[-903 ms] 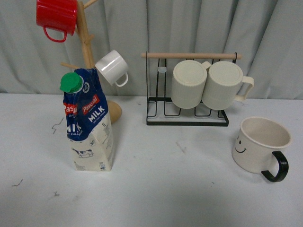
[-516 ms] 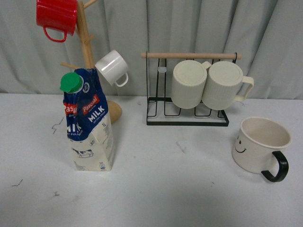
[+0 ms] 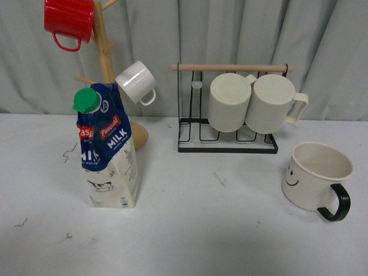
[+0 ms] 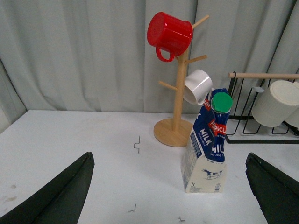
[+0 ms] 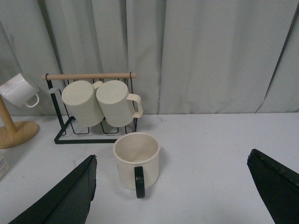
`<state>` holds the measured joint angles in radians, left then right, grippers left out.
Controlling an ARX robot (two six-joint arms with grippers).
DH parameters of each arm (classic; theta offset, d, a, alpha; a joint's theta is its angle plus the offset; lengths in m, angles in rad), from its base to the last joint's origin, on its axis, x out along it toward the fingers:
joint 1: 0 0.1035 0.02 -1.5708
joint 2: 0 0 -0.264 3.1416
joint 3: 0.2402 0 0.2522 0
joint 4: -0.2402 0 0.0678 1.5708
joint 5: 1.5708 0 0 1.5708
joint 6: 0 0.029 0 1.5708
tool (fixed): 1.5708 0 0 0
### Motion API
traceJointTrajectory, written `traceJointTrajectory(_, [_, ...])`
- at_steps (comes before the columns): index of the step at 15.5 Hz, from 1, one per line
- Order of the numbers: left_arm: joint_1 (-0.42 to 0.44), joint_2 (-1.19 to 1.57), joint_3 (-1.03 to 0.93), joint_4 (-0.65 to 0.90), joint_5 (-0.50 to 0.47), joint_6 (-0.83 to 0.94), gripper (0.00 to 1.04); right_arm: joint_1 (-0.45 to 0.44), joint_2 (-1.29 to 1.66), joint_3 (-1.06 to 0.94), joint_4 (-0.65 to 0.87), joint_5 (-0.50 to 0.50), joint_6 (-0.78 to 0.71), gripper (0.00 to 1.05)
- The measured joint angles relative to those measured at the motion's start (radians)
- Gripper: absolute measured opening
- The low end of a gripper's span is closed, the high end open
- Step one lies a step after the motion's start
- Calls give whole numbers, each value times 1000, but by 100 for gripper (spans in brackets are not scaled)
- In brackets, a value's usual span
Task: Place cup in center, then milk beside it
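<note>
Right end effector [image 5: 173, 155] spread wide, holding nothing; left end effector [image 4: 169, 156] likewise wide and empty. Counter [image 3: 201, 236] carries everything. Wire rack [image 3: 227, 146] stands at back centre, so a cup carried too deep could knock it. Milk [image 3: 109, 155] upright on the left side, tall and narrow, likely to topple if bumped near the top. Cup [image 3: 316, 175] upright at right, handle toward the robot; a rim grip may catch the handle. Cup sits ahead of the right end effector, apart from it; milk ahead of the left, also apart.
</note>
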<state>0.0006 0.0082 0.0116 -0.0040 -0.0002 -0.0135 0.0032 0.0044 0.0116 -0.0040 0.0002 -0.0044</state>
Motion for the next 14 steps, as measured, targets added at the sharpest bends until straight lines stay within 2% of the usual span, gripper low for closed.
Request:
traceJointTrajectory(6, [0,0,0,0,0,0,98,0,0,0,0,0,0,98])
traceJointTrajectory(7, [0,0,0,0,0,0,98,-10,14,9,-47,-14,-26,98])
traceJointTrajectory(8, [0,0,0,0,0,0,98,-21,78,11,2,-20,-54,98])
traceJointTrajectory(11, [0,0,0,0,0,0,98,-84,447,83,396,-31,-63,98])
traceJointTrajectory(14, [0,0,0,0,0,0,98,-75,1003,303,796,61,-37,98])
